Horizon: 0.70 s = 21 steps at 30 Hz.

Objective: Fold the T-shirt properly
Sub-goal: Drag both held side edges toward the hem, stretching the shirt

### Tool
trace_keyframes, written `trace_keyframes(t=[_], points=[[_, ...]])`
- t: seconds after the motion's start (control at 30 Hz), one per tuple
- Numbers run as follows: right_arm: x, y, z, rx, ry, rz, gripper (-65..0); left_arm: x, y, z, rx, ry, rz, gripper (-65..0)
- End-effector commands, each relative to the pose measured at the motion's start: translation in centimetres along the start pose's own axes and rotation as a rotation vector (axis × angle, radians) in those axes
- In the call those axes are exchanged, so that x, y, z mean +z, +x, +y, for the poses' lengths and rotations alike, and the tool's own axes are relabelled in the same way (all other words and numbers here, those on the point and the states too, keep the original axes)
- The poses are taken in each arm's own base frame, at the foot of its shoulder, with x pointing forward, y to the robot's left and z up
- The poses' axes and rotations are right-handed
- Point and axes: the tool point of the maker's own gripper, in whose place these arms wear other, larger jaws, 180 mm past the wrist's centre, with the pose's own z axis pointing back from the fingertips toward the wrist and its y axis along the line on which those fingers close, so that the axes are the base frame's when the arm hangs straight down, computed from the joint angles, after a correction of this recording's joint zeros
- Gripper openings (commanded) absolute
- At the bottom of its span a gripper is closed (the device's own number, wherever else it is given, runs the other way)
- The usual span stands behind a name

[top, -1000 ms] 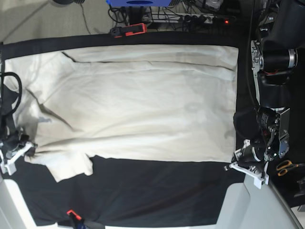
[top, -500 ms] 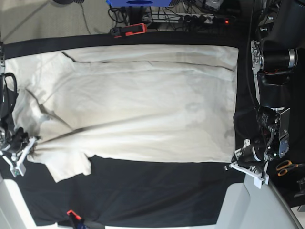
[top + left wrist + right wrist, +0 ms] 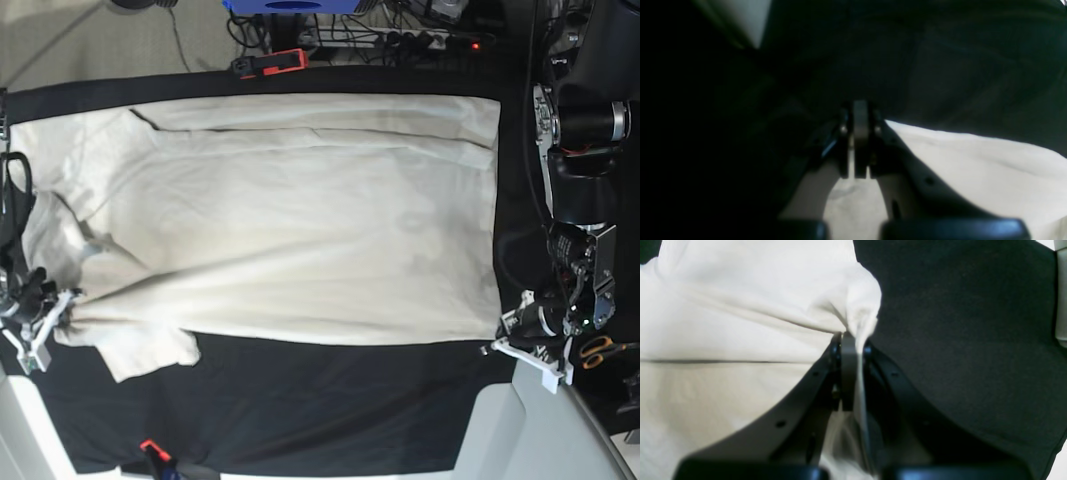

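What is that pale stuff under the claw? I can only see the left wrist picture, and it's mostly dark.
Observer: A cream T-shirt. The base view shows it spread flat on a black table cloth.
Operator: Is the other claw busy?
Observer: Yes. The right gripper is shut on a pinch of the shirt's edge beside a sleeve.
Operator: Where on the shirt is mine?
Observer: The left gripper is at a hem corner, at the opposite end.

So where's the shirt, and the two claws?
T-shirt (image 3: 290,220), base view, middle of its body.
Right gripper (image 3: 853,340), right wrist view, fingertips pinching cloth.
Left gripper (image 3: 858,113), left wrist view, closed fingertips.
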Motion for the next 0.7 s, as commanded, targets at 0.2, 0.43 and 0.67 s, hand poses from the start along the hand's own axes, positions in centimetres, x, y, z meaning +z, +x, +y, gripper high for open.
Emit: trace_keyframes(t=[0.2, 0.43, 0.67], points=[[1.2, 4.0, -1.9, 0.071, -0.047, -0.11, -65.0, 0.9, 3.3, 0.0, -0.012, -0.004, -0.076, -65.0], [0.1, 3.1, -0.6, 0.243, -0.067, -0.026, -65.0, 0.9, 3.3, 0.2, -0.013, -0.001, -0.077, -65.0], [0.3, 3.8, -1.1, 0.256, -0.08, -0.032, -65.0, 1.8, 4.1, 0.1, -0.041, -0.005, -0.112, -65.0]])
